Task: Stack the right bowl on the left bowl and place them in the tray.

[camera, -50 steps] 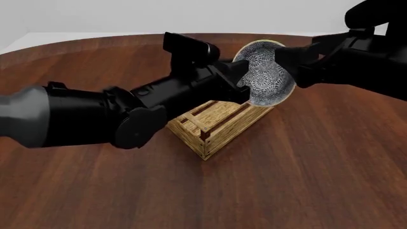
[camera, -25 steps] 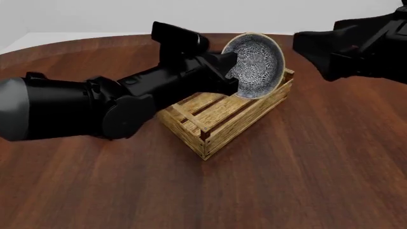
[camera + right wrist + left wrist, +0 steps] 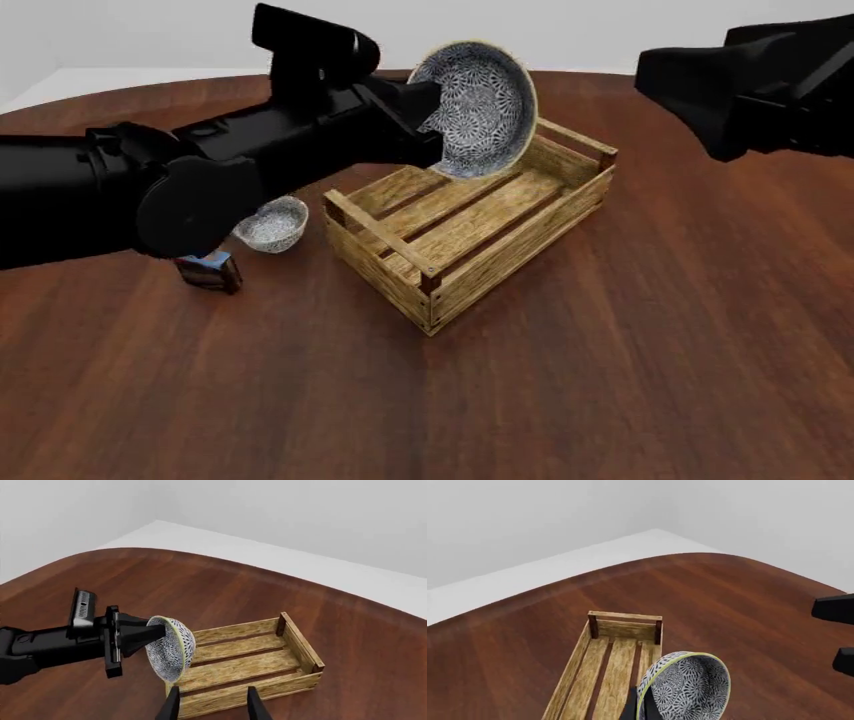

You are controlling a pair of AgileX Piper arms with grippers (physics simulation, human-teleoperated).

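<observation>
raised blue-patterned ceramic bowl, clamped in left gripper, above light-wood slatted tray; withdrew right gripper, fingers parted, empty; small patterned bowl exposed, unstacked.

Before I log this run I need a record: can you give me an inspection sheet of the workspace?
Surface: dark wood table, round-edged.
Job's things: large patterned bowl held tilted on edge above the tray; small bowl on the table left of the tray, not stacked.
Clutter: small blue-and-red box beside the small bowl.
Grippers: left gripper shut on the large bowl's rim; right gripper open, holding nothing.
Cables: nothing seen.
Surroundings: plain pale walls and floor.
</observation>
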